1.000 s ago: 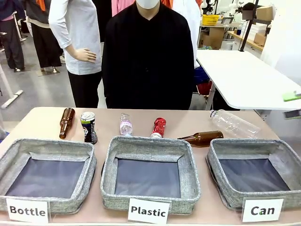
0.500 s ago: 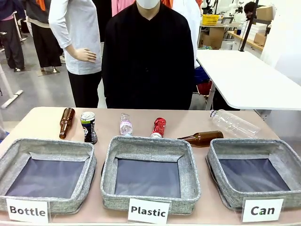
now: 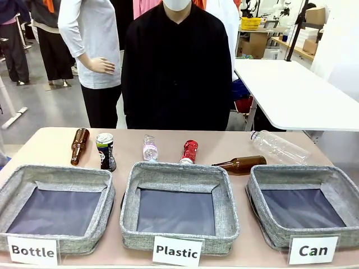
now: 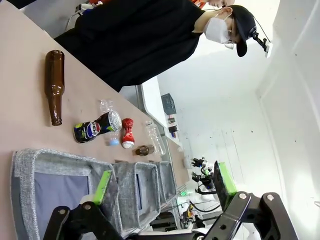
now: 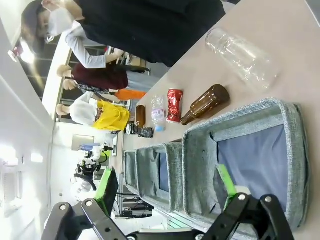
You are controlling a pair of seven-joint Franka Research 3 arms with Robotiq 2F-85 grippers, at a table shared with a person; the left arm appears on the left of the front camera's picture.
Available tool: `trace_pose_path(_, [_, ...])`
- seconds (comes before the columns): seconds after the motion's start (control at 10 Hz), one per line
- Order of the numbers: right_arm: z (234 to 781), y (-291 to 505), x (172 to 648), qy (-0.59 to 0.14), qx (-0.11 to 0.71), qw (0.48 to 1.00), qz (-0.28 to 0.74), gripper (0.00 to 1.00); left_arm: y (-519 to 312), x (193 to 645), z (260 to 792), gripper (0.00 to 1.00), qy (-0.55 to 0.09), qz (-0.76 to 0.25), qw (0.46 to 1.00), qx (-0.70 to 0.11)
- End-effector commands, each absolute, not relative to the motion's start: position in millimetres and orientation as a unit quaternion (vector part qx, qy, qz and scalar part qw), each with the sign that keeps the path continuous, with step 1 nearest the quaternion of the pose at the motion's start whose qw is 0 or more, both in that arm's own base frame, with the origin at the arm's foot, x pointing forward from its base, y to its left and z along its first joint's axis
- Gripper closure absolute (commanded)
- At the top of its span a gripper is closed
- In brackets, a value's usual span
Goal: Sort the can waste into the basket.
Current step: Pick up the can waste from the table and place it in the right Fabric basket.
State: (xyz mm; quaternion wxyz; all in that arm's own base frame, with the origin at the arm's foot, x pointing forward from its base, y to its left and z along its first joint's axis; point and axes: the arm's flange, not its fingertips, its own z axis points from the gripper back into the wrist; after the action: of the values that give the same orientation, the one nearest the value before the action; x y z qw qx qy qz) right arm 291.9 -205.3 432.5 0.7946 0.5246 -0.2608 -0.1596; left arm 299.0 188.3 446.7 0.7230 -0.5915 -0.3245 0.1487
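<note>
Where the cans sit: black can (image 3: 105,150) upright on the desk (image 3: 50,140), just behind the far right corner of the Bottle basket (image 3: 56,175); red can (image 3: 189,151), crushed, just behind the far rim of the Plastic basket (image 3: 176,172).
Can basket (image 3: 289,175): right end of the row, well apart from both cans, dark lining in plain view.
Left end effector (image 4: 162,172): fingers spread wide, pinching nothing, the Bottle basket nearest before it.
Right end effector (image 5: 165,172): fingers spread wide, pinching nothing, the Can basket nearest before it.
Brown bottles: one (image 3: 79,145) lying left of the black can, one (image 3: 242,163) lying right of the red can.
Clear bottles: small one (image 3: 150,148) between the cans, large one (image 3: 279,147) behind the Can basket.
Person (image 3: 176,67): stands at the far edge, in black.
</note>
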Motion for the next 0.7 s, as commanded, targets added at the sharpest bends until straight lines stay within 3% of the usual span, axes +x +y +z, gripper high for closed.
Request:
trace_pose_path(0.0, [431, -208, 291, -0.264, 0.525, 0.792, -0.164, 0.0, 189, 298, 449, 0.0, -0.331, 0.14, 0.719, -0.595])
trace_pose_path(0.2, [450, -184, 291, -0.292, 0.443, 0.835, -0.15, 0.0, 189, 298, 449, 0.0, -0.331, 0.14, 0.719, -0.595])
trace_pose_path(0.6, [511, -79, 340, -0.259, 0.35, 0.899, -0.055, 0.0, 189, 298, 449, 0.0, -0.331, 0.14, 0.719, -0.595])
